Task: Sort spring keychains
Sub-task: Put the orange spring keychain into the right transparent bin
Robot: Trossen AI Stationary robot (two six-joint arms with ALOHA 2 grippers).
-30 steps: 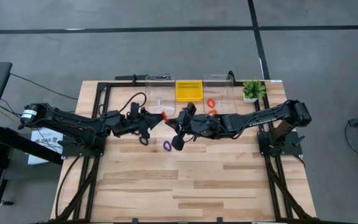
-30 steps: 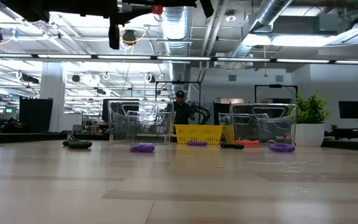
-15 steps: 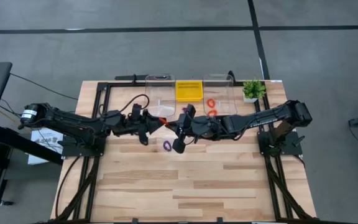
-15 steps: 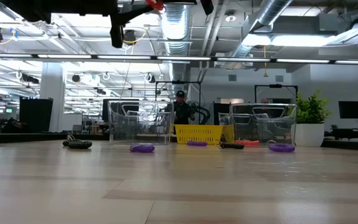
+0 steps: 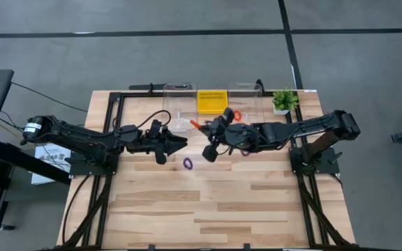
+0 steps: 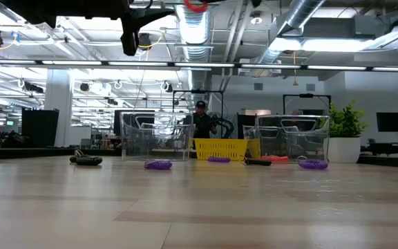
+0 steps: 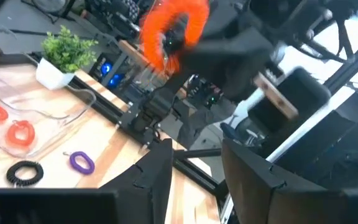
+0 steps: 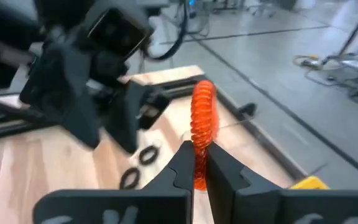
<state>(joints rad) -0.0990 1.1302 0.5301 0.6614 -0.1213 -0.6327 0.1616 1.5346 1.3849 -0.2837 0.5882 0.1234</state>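
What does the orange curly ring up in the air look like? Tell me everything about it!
The orange spring keychain is a bright orange-red ring of tightly wound coils, plastic by the look of it. It is off the table, raised in the air and pinched between the two dark fingers of the right tool, standing upright out of them. From above it shows as a small orange spot at that tool's tip, in front of the clear bins. The left wrist camera sees it as a fuzzy orange loop. Only the fingers touch it.
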